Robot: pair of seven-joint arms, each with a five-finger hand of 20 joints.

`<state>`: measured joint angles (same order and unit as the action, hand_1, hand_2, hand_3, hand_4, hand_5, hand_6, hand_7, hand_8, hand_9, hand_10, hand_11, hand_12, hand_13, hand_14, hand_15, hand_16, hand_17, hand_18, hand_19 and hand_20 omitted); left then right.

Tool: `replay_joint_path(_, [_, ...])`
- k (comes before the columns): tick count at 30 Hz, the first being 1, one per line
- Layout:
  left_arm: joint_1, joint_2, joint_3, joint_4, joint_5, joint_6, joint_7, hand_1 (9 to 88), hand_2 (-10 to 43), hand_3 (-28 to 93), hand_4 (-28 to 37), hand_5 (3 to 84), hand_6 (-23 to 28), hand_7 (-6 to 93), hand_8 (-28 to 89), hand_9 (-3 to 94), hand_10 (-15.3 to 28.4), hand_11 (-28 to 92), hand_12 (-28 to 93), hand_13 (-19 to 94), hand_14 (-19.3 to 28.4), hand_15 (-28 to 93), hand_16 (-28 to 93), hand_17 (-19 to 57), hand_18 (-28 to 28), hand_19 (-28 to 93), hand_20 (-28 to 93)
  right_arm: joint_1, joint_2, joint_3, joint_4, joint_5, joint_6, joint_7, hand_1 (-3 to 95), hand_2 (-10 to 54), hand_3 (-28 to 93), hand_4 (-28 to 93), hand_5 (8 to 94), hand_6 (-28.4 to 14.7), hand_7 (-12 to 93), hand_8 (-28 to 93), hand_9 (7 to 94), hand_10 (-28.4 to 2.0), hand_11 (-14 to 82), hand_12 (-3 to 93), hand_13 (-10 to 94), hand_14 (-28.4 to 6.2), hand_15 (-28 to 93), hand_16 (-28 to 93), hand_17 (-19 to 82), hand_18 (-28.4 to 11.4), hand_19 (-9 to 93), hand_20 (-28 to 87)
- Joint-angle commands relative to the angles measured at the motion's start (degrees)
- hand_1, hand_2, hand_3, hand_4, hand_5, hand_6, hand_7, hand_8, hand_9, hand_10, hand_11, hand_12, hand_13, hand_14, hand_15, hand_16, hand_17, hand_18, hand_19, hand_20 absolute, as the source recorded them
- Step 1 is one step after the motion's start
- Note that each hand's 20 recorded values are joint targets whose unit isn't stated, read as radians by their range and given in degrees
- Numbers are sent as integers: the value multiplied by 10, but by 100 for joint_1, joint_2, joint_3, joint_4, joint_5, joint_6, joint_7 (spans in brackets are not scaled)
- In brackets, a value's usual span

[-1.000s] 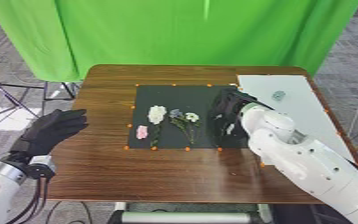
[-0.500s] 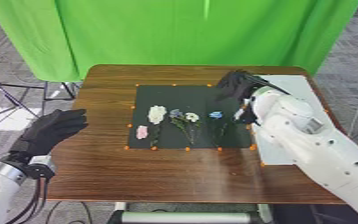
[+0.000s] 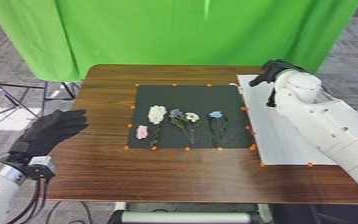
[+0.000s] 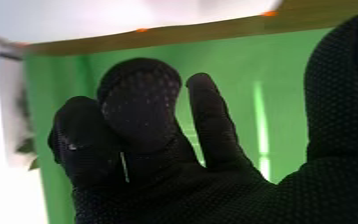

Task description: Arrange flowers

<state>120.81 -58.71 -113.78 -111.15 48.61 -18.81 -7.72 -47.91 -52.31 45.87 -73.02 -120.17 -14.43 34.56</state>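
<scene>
The right hand [image 3: 280,70] was released, fingers loose, over the white sheet [image 3: 282,142] at the table's [image 3: 140,175] one o'clock, probably to fetch a flower. On the dark mat [image 3: 184,95], the white flower [image 3: 158,114] lay at nine o'clock, the pink flower [image 3: 142,132] at eight, the blue flower [image 3: 215,114] at three, seemingly spaced for balance.

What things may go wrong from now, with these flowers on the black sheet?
The small white flower and the purplish one lie with their stems close together, so lifting one might drag the other. The blue flower is nearest the right arm; if the right hand swings back low from above the white sheet, it could knock it.
</scene>
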Motion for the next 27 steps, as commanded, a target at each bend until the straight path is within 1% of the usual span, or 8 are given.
replay_joint_path(1, [132, -67, -86, -75, 0, 12, -46, 260, -22, 597, -189, 457, 38, 93, -46, 409, 141, 153, 136, 305, 196, 159, 46, 5, 158, 112, 184, -268, 155, 145, 242, -127, 21, 258, 254, -95, 576, -239, 363, -13, 48, -46, 353, -159, 28, 93, 837, -42, 646, 261, 571, -171, 932, 526])
replay_joint_path(3, [219, -127, -139, -120, -1, 20, -77, 261, -22, 597, -188, 458, 37, 94, -46, 409, 141, 153, 135, 305, 197, 158, 46, 5, 158, 112, 184, -364, 153, 222, 271, -125, -117, 286, 259, -95, 578, -238, 367, -12, 50, -47, 361, -160, 32, 96, 838, -41, 648, 261, 574, -172, 932, 530])
replay_joint_path(5, [249, -152, -165, -139, -11, 23, -30, 261, -22, 597, -187, 458, 37, 95, -46, 409, 142, 152, 135, 304, 197, 158, 45, 5, 159, 112, 184, -426, 214, 238, 239, -97, -71, 322, 264, -95, 577, -235, 374, -7, 53, -48, 371, -165, 36, 99, 839, -41, 650, 261, 574, -173, 932, 536])
replay_joint_path(12, [257, -193, -168, -135, 7, -17, -55, 264, -21, 593, -187, 458, 36, 95, -47, 409, 141, 151, 136, 305, 196, 158, 46, 5, 159, 113, 184, -624, 270, 402, 226, -23, -214, 432, 278, -95, 580, -220, 408, -5, 66, -52, 410, -184, 43, 105, 853, -39, 649, 257, 587, -172, 932, 548])
replay_joint_path(17, [296, -196, -185, -160, 3, -13, -51, 264, -21, 591, -185, 459, 36, 95, -47, 409, 142, 152, 136, 304, 196, 158, 46, 4, 159, 113, 185, -743, 312, 439, 152, 47, -236, 473, 299, -95, 580, -210, 430, 0, 75, -54, 436, -183, 49, 108, 860, -38, 648, 258, 594, -172, 932, 554])
replay_joint_path(19, [230, -152, -150, -112, -3, -22, -80, 264, -21, 592, -185, 459, 36, 96, -46, 409, 142, 153, 136, 305, 196, 157, 46, 4, 159, 114, 185, -869, 399, 482, 11, 123, -161, 508, 306, -95, 583, -205, 440, 1, 79, -57, 460, -178, 57, 112, 866, -35, 645, 256, 599, -171, 932, 555])
replay_joint_path(24, [151, -101, -80, -61, -4, -72, -109, 263, -21, 594, -185, 459, 36, 95, -47, 410, 141, 152, 135, 304, 197, 158, 46, 5, 159, 113, 185, -1088, 536, 314, -164, 72, 810, 449, 370, -95, 595, -207, 522, 19, 117, -78, 599, -136, 82, 126, 914, -16, 616, 254, 621, -164, 932, 548])
replay_joint_path(27, [136, -95, -50, -58, 4, -89, -94, 264, -20, 593, -186, 459, 36, 95, -47, 409, 141, 153, 136, 304, 196, 159, 46, 5, 158, 113, 185, -1136, 580, 205, -235, 17, 1263, 291, 443, -95, 613, -213, 623, 28, 147, -95, 734, -122, 107, 149, 936, -3, 621, 260, 643, -155, 932, 538])
